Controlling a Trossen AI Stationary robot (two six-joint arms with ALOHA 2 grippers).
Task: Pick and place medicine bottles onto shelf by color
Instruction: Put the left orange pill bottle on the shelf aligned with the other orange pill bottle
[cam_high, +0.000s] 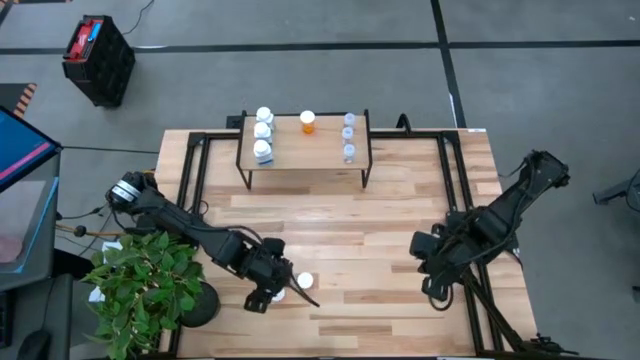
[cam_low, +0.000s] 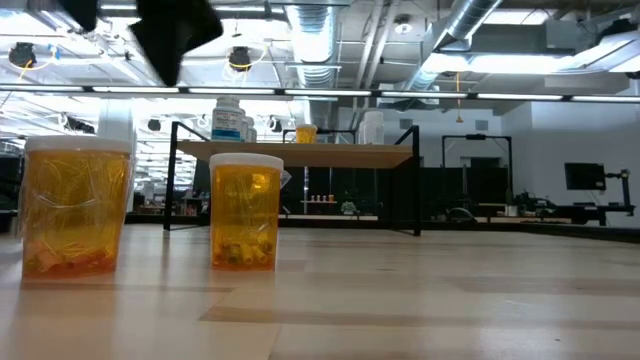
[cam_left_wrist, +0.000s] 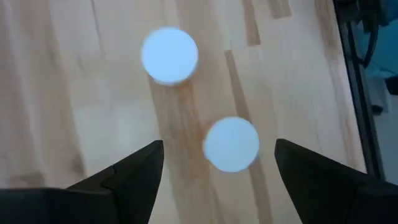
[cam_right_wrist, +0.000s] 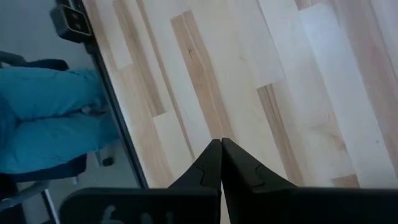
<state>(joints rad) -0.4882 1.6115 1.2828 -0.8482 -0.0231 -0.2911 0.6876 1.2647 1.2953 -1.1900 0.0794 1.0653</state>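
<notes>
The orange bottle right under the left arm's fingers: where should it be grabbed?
Around its round body just under the white cap, coming straight down from above. The orange bottle stands upright, and the left gripper is open with a finger on either side.

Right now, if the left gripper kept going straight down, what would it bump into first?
Probably the nearer orange bottle's white cap, sitting between the open left gripper fingers. The other capped bottle stands clear of them. Depth is uncertain.

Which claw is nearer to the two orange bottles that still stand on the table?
The left claw. It hangs open directly above the orange bottles, one white cap between its fingers. The right claw is shut, far across the table on the other side.
</notes>
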